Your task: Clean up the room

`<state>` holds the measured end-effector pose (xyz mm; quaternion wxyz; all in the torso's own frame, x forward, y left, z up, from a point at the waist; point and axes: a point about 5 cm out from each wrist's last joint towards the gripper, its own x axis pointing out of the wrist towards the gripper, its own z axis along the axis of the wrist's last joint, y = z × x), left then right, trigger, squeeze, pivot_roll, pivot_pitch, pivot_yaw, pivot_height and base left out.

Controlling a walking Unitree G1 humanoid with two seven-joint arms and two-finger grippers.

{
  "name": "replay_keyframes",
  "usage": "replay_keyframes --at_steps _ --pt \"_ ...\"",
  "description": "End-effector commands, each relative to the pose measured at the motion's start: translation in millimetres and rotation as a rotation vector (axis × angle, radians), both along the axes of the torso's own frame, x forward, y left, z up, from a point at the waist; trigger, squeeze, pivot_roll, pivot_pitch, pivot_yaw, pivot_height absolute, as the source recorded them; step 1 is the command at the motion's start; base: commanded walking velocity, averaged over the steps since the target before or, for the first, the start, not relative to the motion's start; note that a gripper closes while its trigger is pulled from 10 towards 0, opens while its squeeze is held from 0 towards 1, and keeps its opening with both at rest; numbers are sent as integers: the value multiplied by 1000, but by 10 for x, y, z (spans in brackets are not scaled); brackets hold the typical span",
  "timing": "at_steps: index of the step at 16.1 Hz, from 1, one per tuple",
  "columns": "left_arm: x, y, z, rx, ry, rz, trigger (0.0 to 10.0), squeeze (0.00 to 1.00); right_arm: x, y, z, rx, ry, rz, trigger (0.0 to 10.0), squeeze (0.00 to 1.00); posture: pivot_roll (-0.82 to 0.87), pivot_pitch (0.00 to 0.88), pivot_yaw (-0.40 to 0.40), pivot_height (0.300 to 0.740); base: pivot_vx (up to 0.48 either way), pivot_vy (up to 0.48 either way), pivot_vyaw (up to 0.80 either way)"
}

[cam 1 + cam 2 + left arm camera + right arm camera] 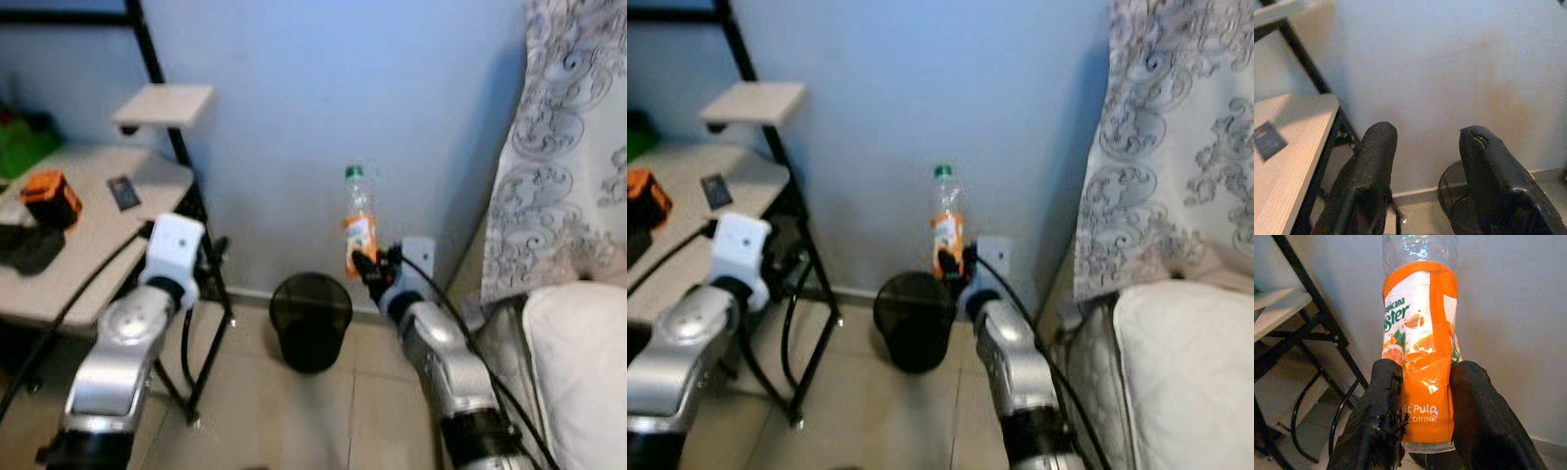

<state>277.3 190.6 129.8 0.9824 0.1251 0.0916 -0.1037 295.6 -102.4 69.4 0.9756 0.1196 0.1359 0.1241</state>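
Right gripper (1422, 421) around bottle (1420, 347)

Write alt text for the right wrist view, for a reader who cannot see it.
The right gripper grips a clear plastic bottle with an orange juice-drink label by its lower end, one black finger on each side. Behind are a pale blue wall and a black-framed desk.

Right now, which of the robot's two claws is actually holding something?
The right end effector: its black fingers clamp an orange-labelled plastic bottle upright above the black wastebasket. The left end effector is open and holds nothing.
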Motion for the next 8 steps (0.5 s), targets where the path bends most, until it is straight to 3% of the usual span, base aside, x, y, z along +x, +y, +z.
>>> replay_keyframes --at_steps 1,8 --pt "-6 -46 8 7 -2 -21 10000 0 17 -111 -2 -20 -4 -31 10000 0 14 0 38 740 337 0 0" --pt "-36 -52 -2 8 5 -43 10000 0 11 -122 -24 -44 0 -3 10000 0 24 0 25 740 339 0 0"
